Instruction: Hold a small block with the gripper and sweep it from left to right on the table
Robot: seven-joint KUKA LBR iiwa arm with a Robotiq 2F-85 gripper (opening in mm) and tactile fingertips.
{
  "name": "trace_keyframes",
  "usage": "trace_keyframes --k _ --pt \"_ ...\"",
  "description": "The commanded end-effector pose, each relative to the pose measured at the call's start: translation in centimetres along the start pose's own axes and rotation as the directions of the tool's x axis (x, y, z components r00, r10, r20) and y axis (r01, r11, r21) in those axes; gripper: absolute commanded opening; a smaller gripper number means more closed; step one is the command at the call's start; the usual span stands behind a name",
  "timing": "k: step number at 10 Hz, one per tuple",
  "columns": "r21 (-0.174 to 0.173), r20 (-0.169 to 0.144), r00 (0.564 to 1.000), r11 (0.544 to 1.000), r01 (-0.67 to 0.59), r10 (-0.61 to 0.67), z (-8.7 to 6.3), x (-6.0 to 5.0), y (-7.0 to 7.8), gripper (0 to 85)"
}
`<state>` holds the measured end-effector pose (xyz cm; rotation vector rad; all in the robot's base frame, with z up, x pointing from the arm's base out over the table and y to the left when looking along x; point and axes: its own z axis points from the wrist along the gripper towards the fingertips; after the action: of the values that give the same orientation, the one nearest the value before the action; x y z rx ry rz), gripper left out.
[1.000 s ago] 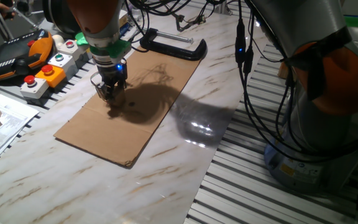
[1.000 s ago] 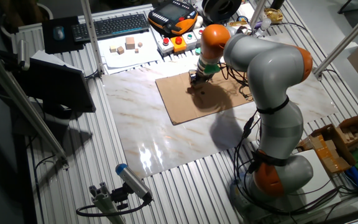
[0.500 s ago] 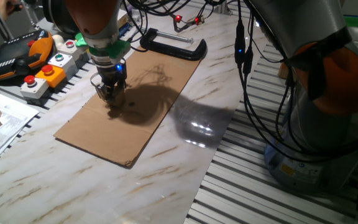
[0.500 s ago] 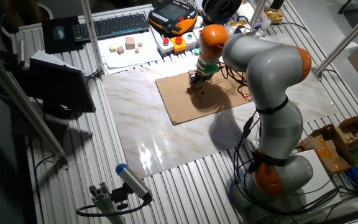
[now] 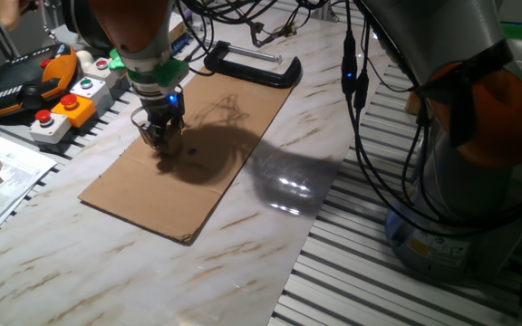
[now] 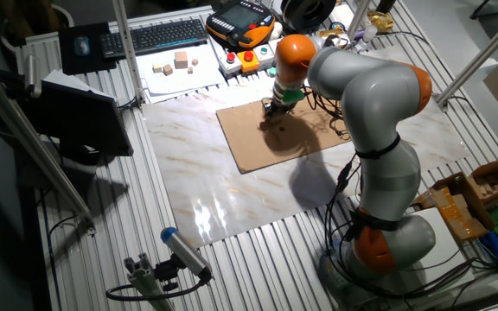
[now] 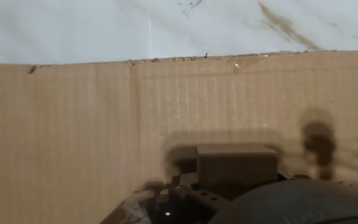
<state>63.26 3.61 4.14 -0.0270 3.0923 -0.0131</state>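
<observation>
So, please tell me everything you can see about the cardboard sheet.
The cardboard sheet is flat, brown and rectangular, with a faint fold line and rough, frayed edges. It lies on the white marble table. The gripper is low over it, holding a small block, and casts a dark shadow on it.

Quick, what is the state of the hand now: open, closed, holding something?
Hand: closed on the small block, low over the cardboard sheet.
</observation>
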Motion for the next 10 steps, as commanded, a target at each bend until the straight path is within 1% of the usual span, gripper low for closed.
trace_keyframes --k 1,2,3,6,7,10 --pt "-0.004 -0.001 1.000 1.000 0.000 0.000 -0.01 -0.01 0.01 0.7" --pt "-0.004 -0.001 1.000 1.000 0.000 0.000 -0.01 -0.01 0.01 0.7" --pt "0.010 0.005 1.000 1.000 -0.002 0.002 -0.01 -0.01 0.01 0.7" --pt "0.010 0.005 1.000 1.000 -0.002 0.002 -0.08 -0.03 0.01 0.7" --pt "0.003 0.003 1.000 1.000 -0.001 0.001 -0.04 -0.02 0.03 0.7" --pt "-0.001 0.000 1.000 1.000 -0.001 0.001 -0.06 -0.06 0.08 0.7"
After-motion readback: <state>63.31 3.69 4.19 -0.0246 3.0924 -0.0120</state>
